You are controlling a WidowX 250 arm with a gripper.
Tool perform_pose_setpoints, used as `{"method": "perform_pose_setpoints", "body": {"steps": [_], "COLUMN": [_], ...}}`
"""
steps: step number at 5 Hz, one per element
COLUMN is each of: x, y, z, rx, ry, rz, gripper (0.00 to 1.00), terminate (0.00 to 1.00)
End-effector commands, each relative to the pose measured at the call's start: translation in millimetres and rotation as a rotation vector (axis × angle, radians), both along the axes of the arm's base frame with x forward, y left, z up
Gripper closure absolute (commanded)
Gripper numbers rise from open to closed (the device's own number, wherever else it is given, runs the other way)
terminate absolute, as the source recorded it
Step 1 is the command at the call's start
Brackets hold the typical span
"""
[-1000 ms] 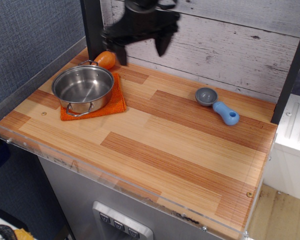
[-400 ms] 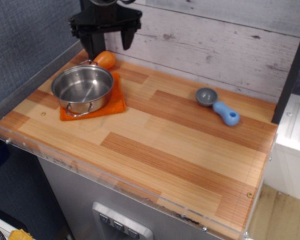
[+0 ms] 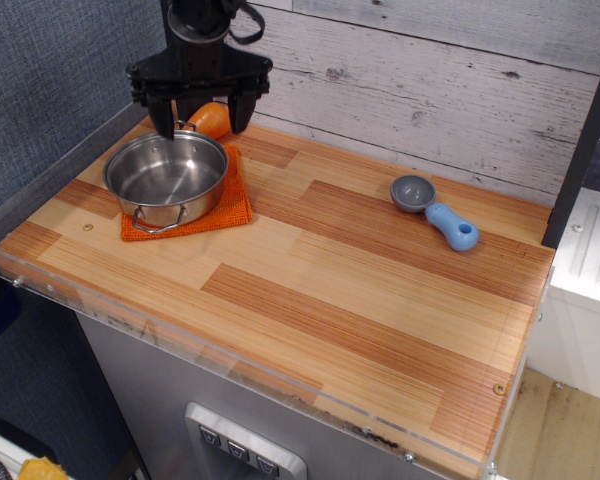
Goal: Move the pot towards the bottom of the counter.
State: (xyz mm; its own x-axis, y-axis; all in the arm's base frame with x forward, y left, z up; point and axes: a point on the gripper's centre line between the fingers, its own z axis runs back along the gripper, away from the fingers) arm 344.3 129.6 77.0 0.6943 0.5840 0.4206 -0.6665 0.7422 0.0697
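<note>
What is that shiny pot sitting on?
The pot sits on an orange cloth lying on the counter. The cloth's middle is covered by the pot; only its edges show.

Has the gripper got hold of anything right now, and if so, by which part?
Nothing is held. The gripper is open, hanging above the far rim of the pot, which sits on the orange cloth.
</note>
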Motion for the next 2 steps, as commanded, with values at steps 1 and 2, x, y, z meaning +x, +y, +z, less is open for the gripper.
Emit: {"method": "perform_pose_setpoints", "body": {"steps": [1, 2], "x": [4, 8], "y": [4, 3], "z": [-8, -21], "rx": [-0.030, -0.072], "ry": [0.039, 0.042], "rz": [0.010, -0.006], "gripper": [0.00, 0.00], "terminate": [0.00, 0.00]}}
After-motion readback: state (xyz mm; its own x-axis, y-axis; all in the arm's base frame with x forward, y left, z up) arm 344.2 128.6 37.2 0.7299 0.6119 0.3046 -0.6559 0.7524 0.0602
